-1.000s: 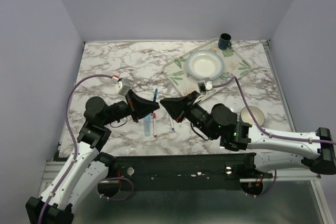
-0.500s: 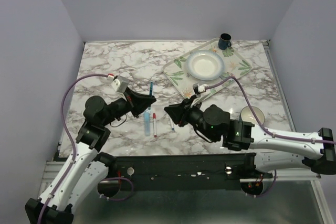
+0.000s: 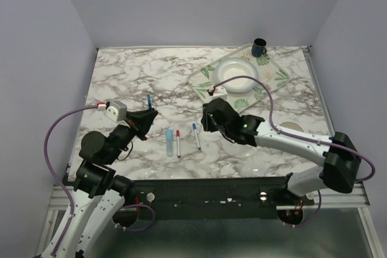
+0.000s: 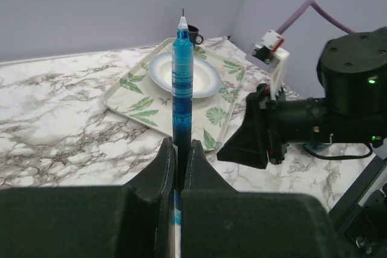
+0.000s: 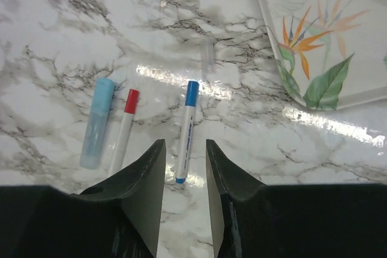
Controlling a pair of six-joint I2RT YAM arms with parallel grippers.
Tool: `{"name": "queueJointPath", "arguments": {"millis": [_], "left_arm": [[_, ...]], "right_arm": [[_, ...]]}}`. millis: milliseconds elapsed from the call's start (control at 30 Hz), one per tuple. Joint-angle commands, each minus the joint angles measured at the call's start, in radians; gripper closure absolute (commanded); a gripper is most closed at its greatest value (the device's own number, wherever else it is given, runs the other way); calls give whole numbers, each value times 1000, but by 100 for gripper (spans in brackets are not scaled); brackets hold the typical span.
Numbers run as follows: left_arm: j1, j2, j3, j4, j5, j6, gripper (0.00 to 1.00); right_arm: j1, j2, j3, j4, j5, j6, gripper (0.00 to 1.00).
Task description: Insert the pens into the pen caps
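1. The left gripper [image 4: 179, 161] is clamping a blue pen [image 4: 181, 83] by its lower barrel. Its jaws are pressing tight on the pen, which is standing upright with its fine tip pointing to 12 o'clock in the wrist view.
2. In the top view, that pen is sitting toward 9 o'clock over the marble table [image 3: 121, 70].
3. The right gripper [image 5: 181, 173] is hanging above the table, with its jaws standing partly apart and gripping nothing.
4. A white pen with blue ends [image 5: 185, 131] is lying flat on the table and showing through the gap between those jaws.
5. At that pen's 9 o'clock, a white pen with a red end [image 5: 124, 130] is lying near it. A thicker light blue pen [image 5: 97, 122] is lying just beside the red-ended one, further toward 9 o'clock.
6. A leaf-patterned tray [image 3: 205, 89] is sitting toward 1 o'clock on the table and carrying a plate [image 3: 237, 75]. A dark mug [image 3: 259, 46] is standing at its far corner.
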State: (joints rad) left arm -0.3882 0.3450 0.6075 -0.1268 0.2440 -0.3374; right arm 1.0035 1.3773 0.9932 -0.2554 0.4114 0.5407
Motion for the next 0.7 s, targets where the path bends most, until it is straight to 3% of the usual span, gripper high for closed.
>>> {"name": "queueJointPath", "arguments": {"millis": [0,267,667], "left_arm": [[2,-11,-5,-54,-42,34,100],[2,-24,-8,-59,-35,41,100],[2,-12,-11,-59,-34,43,100]], "right_arm": [[-34,224,177,-68,-91,-100,59],[-104,520,453,-148,-194,-231,61],[-166,704,565,-217,-218,-309,61]]}}
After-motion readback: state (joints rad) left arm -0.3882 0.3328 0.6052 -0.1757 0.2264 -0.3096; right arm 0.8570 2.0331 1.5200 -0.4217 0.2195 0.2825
